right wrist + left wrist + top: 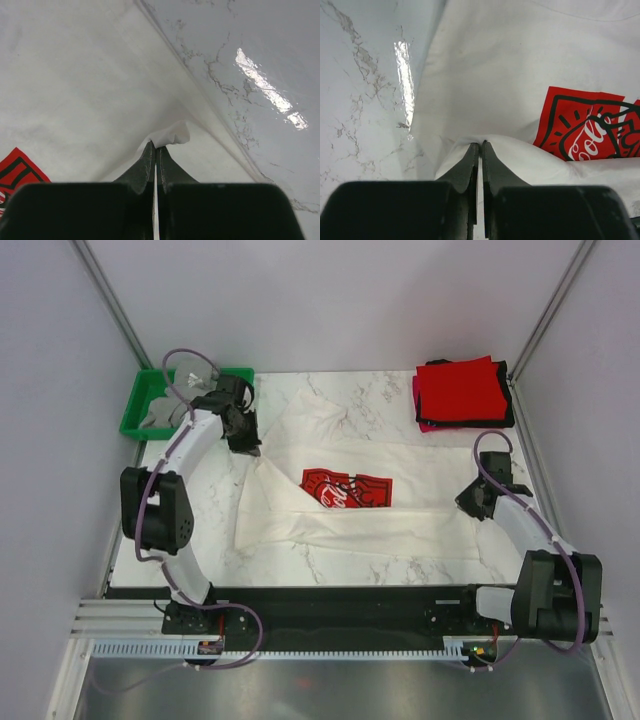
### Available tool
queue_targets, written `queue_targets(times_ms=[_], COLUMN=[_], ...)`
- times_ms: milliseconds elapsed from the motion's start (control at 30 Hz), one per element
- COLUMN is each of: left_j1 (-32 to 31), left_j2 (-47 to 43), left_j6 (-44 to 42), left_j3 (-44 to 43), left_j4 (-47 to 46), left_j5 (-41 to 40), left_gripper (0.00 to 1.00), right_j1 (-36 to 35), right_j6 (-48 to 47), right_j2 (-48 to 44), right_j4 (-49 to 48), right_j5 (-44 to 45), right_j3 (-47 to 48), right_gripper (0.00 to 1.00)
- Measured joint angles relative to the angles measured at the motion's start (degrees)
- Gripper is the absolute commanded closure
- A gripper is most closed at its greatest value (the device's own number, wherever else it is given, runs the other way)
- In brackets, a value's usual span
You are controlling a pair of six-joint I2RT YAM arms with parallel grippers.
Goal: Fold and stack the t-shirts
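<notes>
The white t-shirt with the red Coca-Cola print lies spread across the middle of the marble table, its near part folded over the print's lower edge. My left gripper is shut on the shirt's left edge; in the left wrist view white cloth is pinched between the closed jaws. My right gripper is shut on the shirt's right edge; in the right wrist view a small cloth flap sticks out of the jaws. A folded stack, red t-shirt on top, black and pink under it, sits at the back right.
A green plastic tray holding grey cloth stands at the back left, just behind my left arm. Bare marble table shows along the left and near edges. Enclosure walls stand on both sides.
</notes>
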State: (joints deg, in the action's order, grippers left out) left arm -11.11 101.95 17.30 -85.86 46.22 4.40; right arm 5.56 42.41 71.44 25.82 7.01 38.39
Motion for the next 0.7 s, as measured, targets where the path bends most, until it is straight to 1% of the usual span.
queue_targets(times_ms=[33, 67, 100, 133, 167, 200, 267, 333, 367, 433, 533, 567, 600, 667, 700], left_j1=[0.00, 0.00, 0.00, 0.00, 0.00, 0.00, 0.00, 0.02, 0.02, 0.00, 0.02, 0.02, 0.02, 0.02, 0.00], left_j2=[1.44, 2.54, 3.85, 5.01, 6.19, 7.10, 7.50, 5.51, 3.45, -2.71, -17.33, -23.50, -29.44, -40.00, -44.00], left_j6=[-0.20, -0.37, -0.87, -1.33, -1.62, -1.77, -1.64, -1.49, -1.27, -0.13, 2.97, 4.46, 5.99, 9.77, 11.52], left_j3=[-1.25, -2.29, -3.54, -4.90, -6.51, -8.02, -9.14, -7.48, -5.25, 0.94, 13.53, 18.27, 22.77, 31.89, 35.58], left_j4=[0.26, 0.33, 0.28, 0.44, 0.83, 1.20, 1.44, 1.22, 1.09, 0.42, -0.66, -1.31, -1.73, -3.58, -4.13], left_j5=[0.26, 0.35, 0.44, 0.44, 0.35, 0.17, -0.11, -1.05, -1.46, -2.71, -3.30, -3.23, -3.08, -2.40, -2.03], left_gripper=[0.87, 0.71, 0.57, 0.47, 0.37, 0.35, 0.29, 0.27, 0.27, 0.29, 0.31, 0.33, 0.34, 0.40, 0.40], right_j1=[0.15, 0.35, 0.68, 1.11, 1.57, 1.97, 2.56, 2.75, 2.89, 3.15, 3.74, 3.85, 3.98, 4.00, 3.98], right_j6=[0.00, 0.00, 0.00, -0.17, -0.42, -0.96, -2.73, -4.13, -4.59, -4.96, -4.63, -4.17, -3.50, -1.57, -0.57], right_j2=[0.42, 0.68, 0.92, 1.22, 1.79, 2.62, 4.35, 4.57, 3.43, -0.28, -9.75, -13.07, -15.78, -20.15, -21.84], right_j4=[-0.17, -0.37, -0.70, -1.22, -1.68, -1.90, -1.53, -1.40, -1.38, -0.42, 0.87, 1.16, 1.05, 2.58, 3.23], right_j5=[0.11, 0.31, 0.37, 0.31, 0.15, -0.11, -1.03, -1.81, -2.34, -2.80, -3.45, -3.78, -4.28, -4.72, -4.76], right_j3=[0.00, 0.00, 0.00, 0.00, 0.13, 0.55, 2.08, 3.37, 3.45, 3.26, 1.49, 0.35, -1.07, -4.42, -6.34], right_gripper=[1.00, 0.96, 0.90, 0.67, 0.21, 0.13, 0.04, 0.03, 0.03, 0.04, 0.07, 0.11, 0.12, 0.17, 0.18])
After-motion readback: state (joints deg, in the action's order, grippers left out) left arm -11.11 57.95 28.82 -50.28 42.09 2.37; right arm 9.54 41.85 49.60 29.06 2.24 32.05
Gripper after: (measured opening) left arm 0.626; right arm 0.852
